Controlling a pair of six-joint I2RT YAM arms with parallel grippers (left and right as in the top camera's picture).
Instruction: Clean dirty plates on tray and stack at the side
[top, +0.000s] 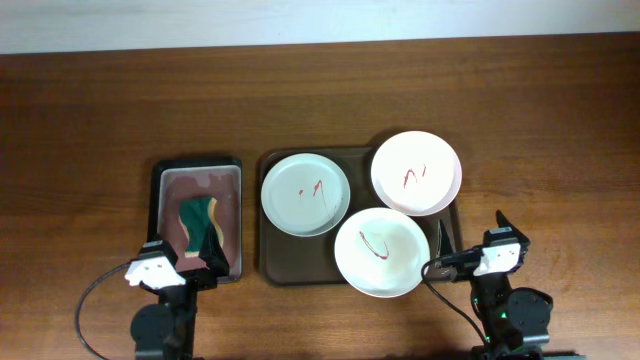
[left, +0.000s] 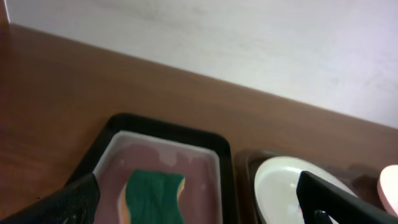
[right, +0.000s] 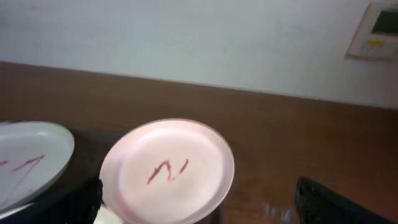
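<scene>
A long brown wooden bench (top: 90, 120) fills most of what we see. Its top is smooth and shows dark grain lines. Behind it stands a plain white wall (right: 186, 31), and on that wall, far to the right, hangs a small pale box (right: 376, 28) with a greenish face. In the middle of the bench sits the big dark brown tray (top: 272, 262) with round corners and a raised rim. Three dirty plates lie on it, each with thin red scribbles. The pale green round plate (top: 306, 194) lies inside the tray at its far left. The pinkish round plate (top: 416, 172) is at the far right and sticks out over the rim. The white round plate (top: 381, 251) is at the near side, and its edge hangs over the near rim. Just left of the big tray is a small black tray with a pink inside (top: 232, 170), and a wavy green sponge (top: 198, 222) lies in it. The left gripper (top: 183, 250) hangs over the near end of the small tray, spread wide and holding nothing. The right gripper (top: 472, 232) hangs by the near right corner of the big tray, also spread wide with nothing in it. Thin black cables (top: 95, 300) loop by the arms.
</scene>
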